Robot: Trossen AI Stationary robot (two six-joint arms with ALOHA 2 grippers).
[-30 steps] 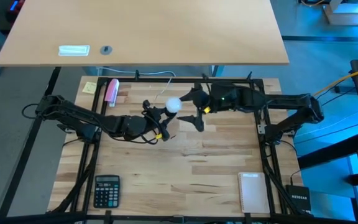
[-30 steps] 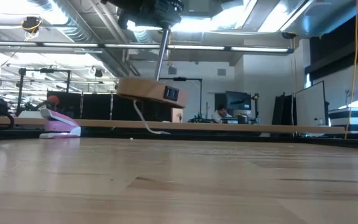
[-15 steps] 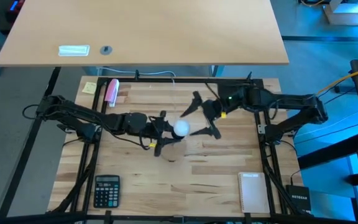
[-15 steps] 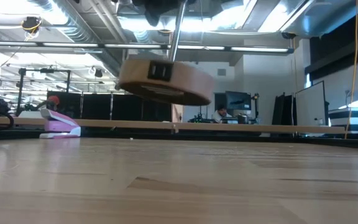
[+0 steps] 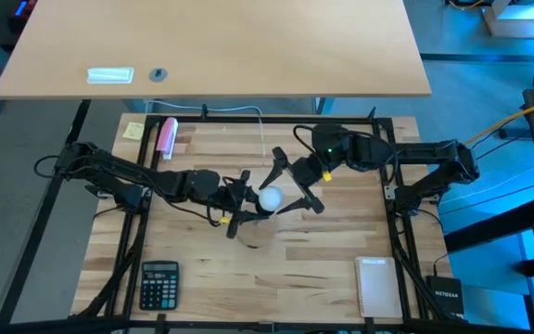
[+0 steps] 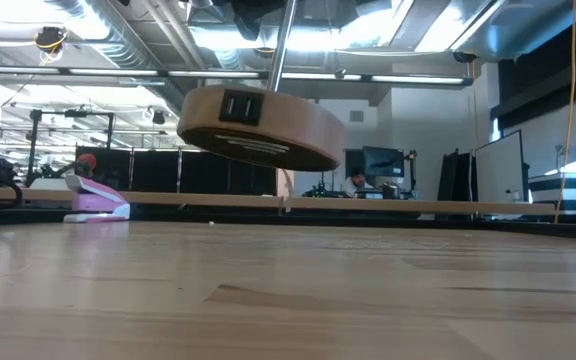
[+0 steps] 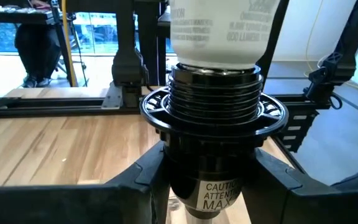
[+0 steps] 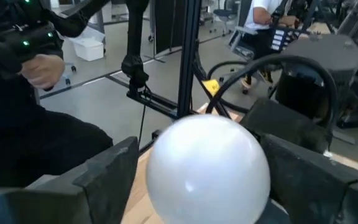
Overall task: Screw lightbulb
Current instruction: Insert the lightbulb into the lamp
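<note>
The white lightbulb (image 5: 270, 198) sits with its silvery screw base (image 7: 213, 93) in the top of a black socket (image 7: 213, 155), near the table's middle. The socket's stem runs down to a round wooden disc base (image 6: 258, 130), which hangs tilted above the table. My left gripper (image 5: 240, 201) is shut on the socket. My right gripper (image 5: 284, 193) is open. Its fingers stand on either side of the bulb's round top (image 8: 207, 168), and I cannot tell whether they touch it. My left gripper pinches the black socket's body (image 7: 211, 186) between its two fingers, just below the ribbed collar. The fingers come level from the table's left side. The socket stands upright in the hold with the bulb on top. The wooden disc base (image 6: 258, 130) is lifted clear of the table.
A calculator (image 5: 159, 283) lies at the near left and a white notebook at the near right. A pink stapler (image 5: 167, 136) and a yellow note (image 5: 133, 130) lie at the far left. The table's middle near the front is bare wood.
My left gripper has carried the socket and bulb toward the table's near edge and a little to the right. The wooden base has turned about and stays lifted. My right gripper has followed toward the near edge and now stands around the bulb.
</note>
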